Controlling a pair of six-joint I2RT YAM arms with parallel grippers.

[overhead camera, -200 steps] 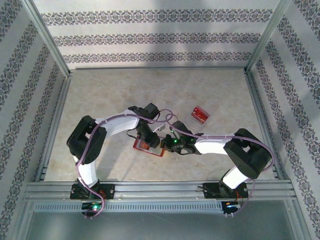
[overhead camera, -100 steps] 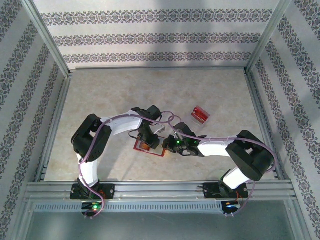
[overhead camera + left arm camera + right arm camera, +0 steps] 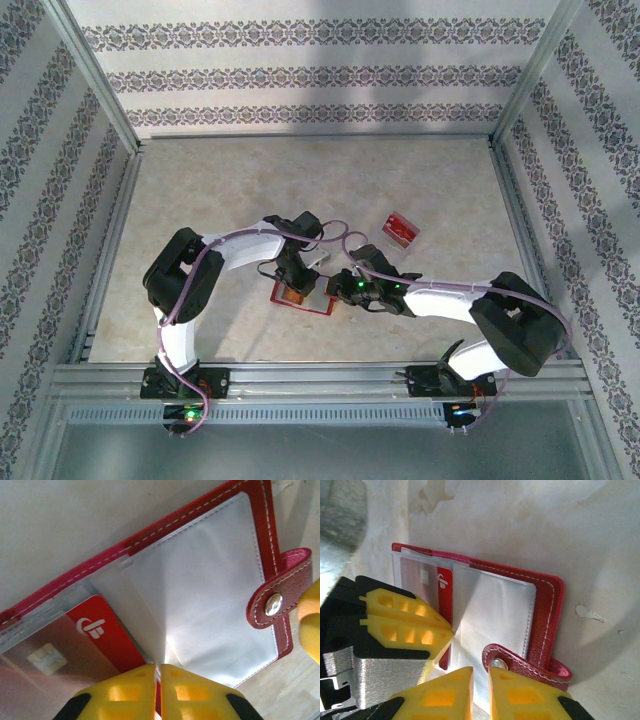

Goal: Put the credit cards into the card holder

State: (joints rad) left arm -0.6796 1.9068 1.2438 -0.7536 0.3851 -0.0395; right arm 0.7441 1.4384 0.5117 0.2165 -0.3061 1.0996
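The card holder (image 3: 305, 301) lies open on the table between both arms, grey sleeves (image 3: 210, 600) up and clasp tab (image 3: 280, 597) at its right edge. A red credit card (image 3: 102, 637) sits partly inside the left sleeve, also visible from the right wrist (image 3: 445, 587). My left gripper (image 3: 159, 672) is shut, pinching a sleeve edge near the fold. My right gripper (image 3: 481, 677) stands a slit apart at the holder's right edge, beside the clasp tab (image 3: 520, 662), with the sleeve edge lying in the gap. The left gripper's fingers (image 3: 410, 622) hang just to its left.
A small clear tray (image 3: 400, 229) holding something red stands on the table behind and right of the holder. Metal rails (image 3: 320, 378) run along the near edge and patterned walls close in the other sides. Both arms (image 3: 250, 250) crowd over the holder.
My left jaws have closed on the sleeve. My right jaws have eased slightly apart, and the right arm's elbow has swung out to the right.
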